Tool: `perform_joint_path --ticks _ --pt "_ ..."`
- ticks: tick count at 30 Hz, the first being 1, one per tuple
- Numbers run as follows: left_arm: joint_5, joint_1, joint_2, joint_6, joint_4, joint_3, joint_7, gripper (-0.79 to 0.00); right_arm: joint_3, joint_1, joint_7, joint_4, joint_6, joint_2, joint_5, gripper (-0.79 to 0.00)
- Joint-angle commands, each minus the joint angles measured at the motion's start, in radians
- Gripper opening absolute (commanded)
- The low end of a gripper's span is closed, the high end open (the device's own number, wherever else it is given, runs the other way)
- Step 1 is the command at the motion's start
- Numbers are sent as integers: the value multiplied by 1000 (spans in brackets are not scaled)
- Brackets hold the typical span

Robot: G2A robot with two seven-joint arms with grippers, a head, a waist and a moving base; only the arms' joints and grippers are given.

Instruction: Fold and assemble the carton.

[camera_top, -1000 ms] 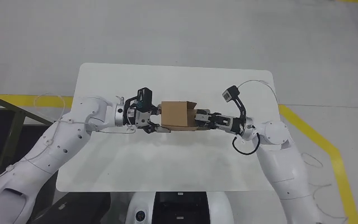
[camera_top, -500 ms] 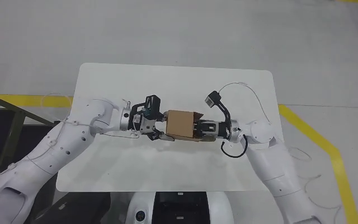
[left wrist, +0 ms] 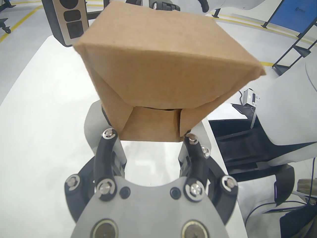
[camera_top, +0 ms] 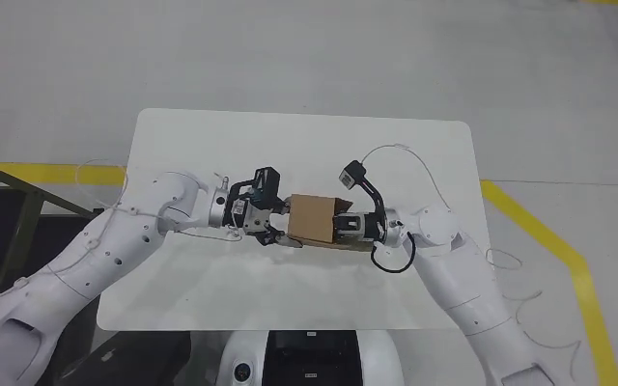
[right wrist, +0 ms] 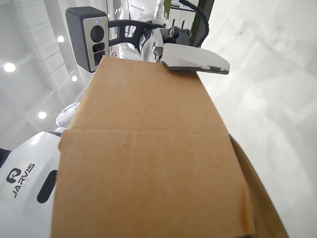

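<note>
Over the table (camera_top: 290, 135), left gripper (camera_top: 278, 229) clamps the carton (camera_top: 311, 218); right gripper (camera_top: 341, 227) opposite, its grip I cannot tell

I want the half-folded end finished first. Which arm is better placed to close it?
Probably left: the left gripper sits at the folded-in flaps of the carton; the right gripper is at its opposite end.

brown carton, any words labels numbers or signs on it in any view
None: the brown cardboard carton shows plain faces in the top and both wrist views, with no print, label or number.
Blue panel in the room behind: a small mark, too small to read.
</note>
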Motion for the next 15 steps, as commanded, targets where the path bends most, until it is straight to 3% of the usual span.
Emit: perform_joint_path --ticks 1,15 --pt "0 -4 1 0 -1 6 2 -465 -8 3 -4 3 0 -1 2 -785" --pt "0 -26 8 0 2 33 22 -465 -28 17 -51 34 -10 -2 30 -785"
